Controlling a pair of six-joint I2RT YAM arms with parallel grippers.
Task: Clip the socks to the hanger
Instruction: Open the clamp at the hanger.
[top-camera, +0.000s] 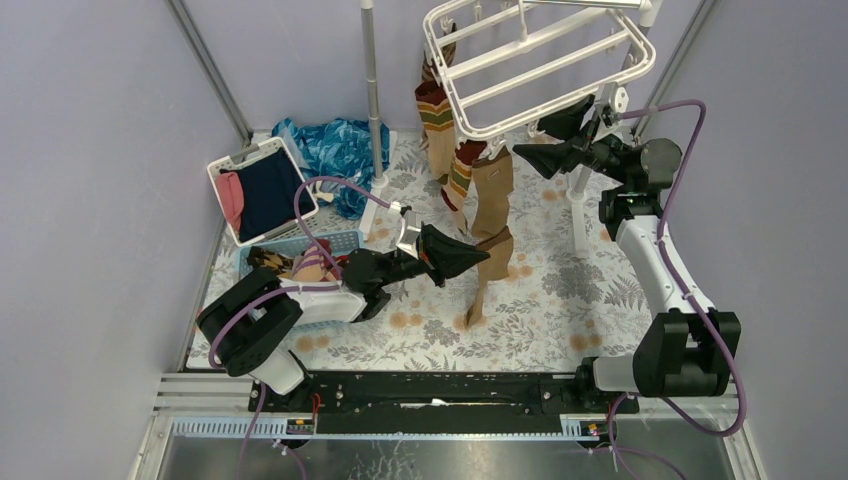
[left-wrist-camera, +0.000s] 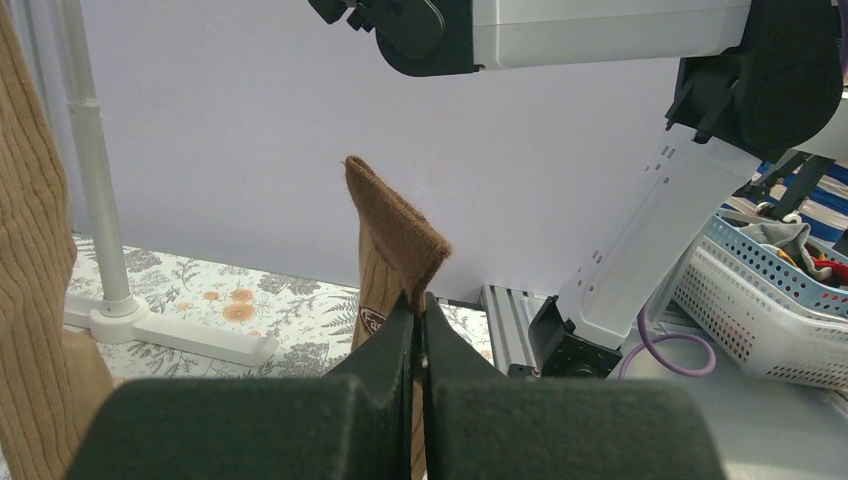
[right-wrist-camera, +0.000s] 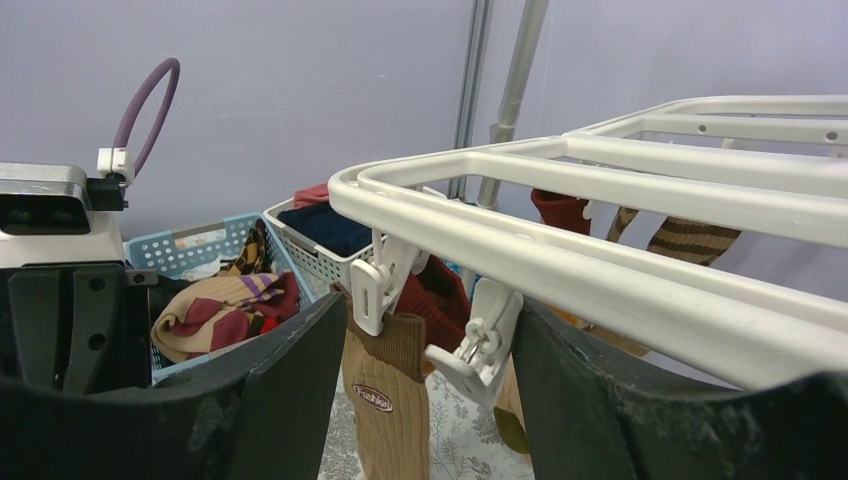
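Between the jaws of the open, empty right gripper (right-wrist-camera: 432, 300) hangs a free clip (right-wrist-camera: 478, 338); the left gripper (left-wrist-camera: 418, 300) clamps a brown sock (left-wrist-camera: 395, 235). Closing off-centre could open the neighbouring clip (right-wrist-camera: 378, 285) and drop its hung sock (right-wrist-camera: 385, 400).

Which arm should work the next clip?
Right. The right claw stands open around an empty-looking clip on the hanger; the left claw is shut on a brown sock.

- Top external: high, behind the arm bases, looking down on the whole table (top-camera: 600, 290).
- Left wrist: close, level, facing a wall.
- Right wrist: just beneath the hanger (right-wrist-camera: 600, 190), facing the blue basket (right-wrist-camera: 190, 243).
- Shared by all: one clipped brown sock (top-camera: 493, 195).
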